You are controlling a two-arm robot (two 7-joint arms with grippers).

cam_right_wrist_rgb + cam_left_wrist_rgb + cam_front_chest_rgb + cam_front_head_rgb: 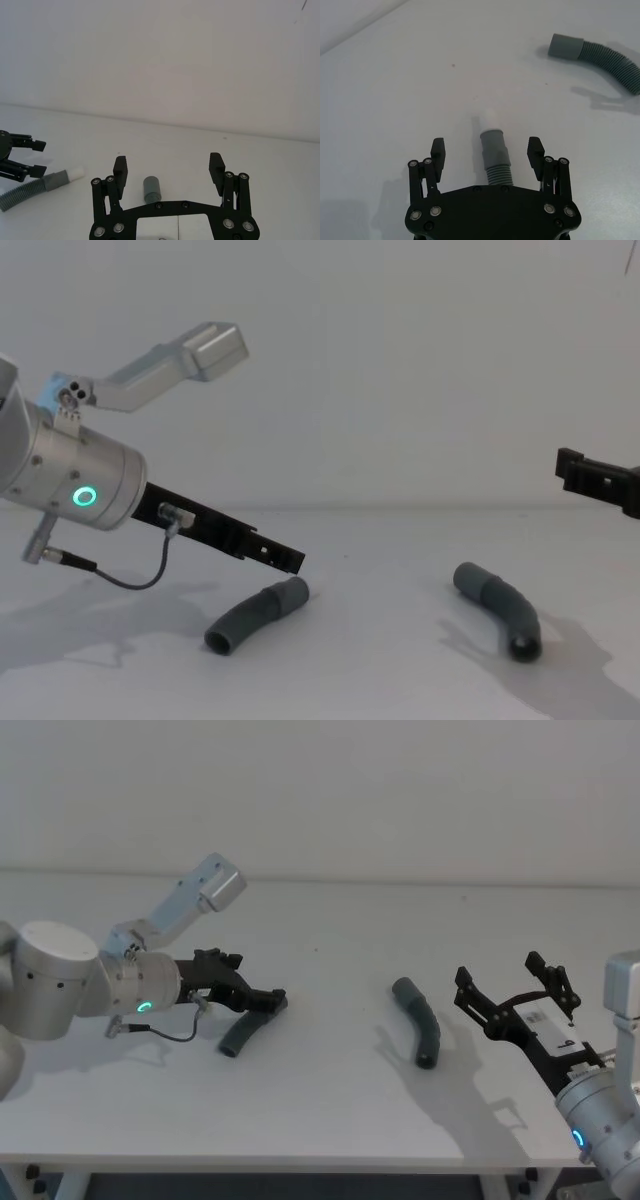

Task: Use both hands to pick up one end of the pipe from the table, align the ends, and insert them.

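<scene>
Two dark grey ribbed pipe pieces lie apart on the white table [330,1120]. The left piece [241,1034] [254,615] carries a white tip [489,120] on its smooth cuff [493,147]. My left gripper [270,1001] [487,147] [288,556] is low over that cuff, open, one finger on each side and neither touching. The right piece [421,1023] [499,613] [600,51] rests free, its plain cuff [151,188] pointing toward the left one. My right gripper [500,976] [168,164] [585,472] hovers open to its right, above and in front of it.
A thin black cable [170,1034] loops from the left wrist to the left gripper. The table's front edge [300,1160] runs close below both arms. Bare surface lies between the two pieces.
</scene>
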